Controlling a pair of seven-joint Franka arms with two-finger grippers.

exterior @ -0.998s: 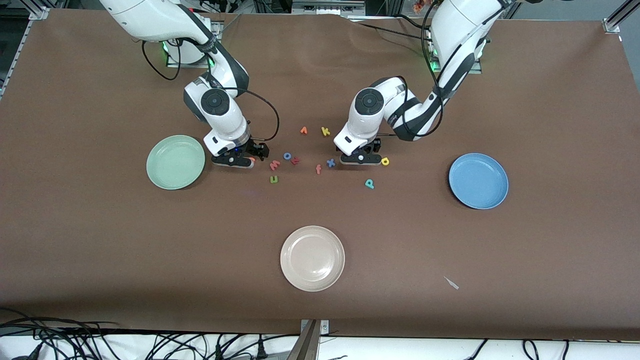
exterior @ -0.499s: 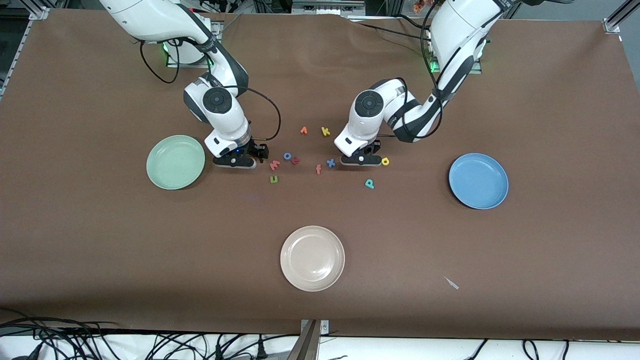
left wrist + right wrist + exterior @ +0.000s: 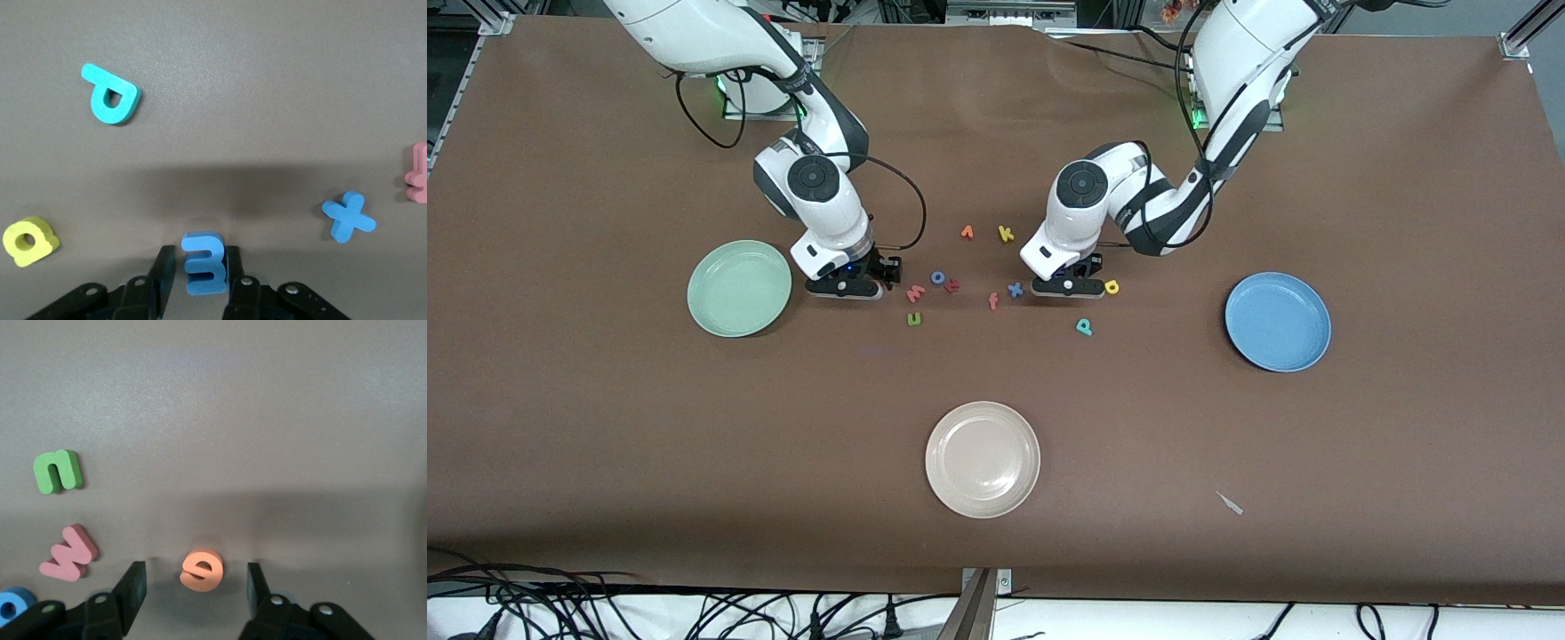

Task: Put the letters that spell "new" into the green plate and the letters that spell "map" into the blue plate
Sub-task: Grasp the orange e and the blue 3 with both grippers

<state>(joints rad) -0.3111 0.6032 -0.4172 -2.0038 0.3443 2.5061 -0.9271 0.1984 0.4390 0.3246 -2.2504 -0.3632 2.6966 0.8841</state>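
Foam letters, one pick for each arm, both grippers down at the counter [image 3: 605, 427].
Left gripper [image 3: 200, 267] pinches the blue m [image 3: 203, 261]; lift it straight, then carry it to the blue plate [image 3: 1278, 321] at the left arm's end. Right gripper [image 3: 197, 585] stands spread around the orange e [image 3: 201, 570], not touching; close squarely before raising it toward the green plate [image 3: 739, 288] close beside.

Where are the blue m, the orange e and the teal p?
blue m [image 3: 203, 262]: left wrist view, its middle bar.
orange e [image 3: 201, 571]: right wrist view, middle of its face.
teal p [image 3: 111, 95]: left wrist view, its round bowl.
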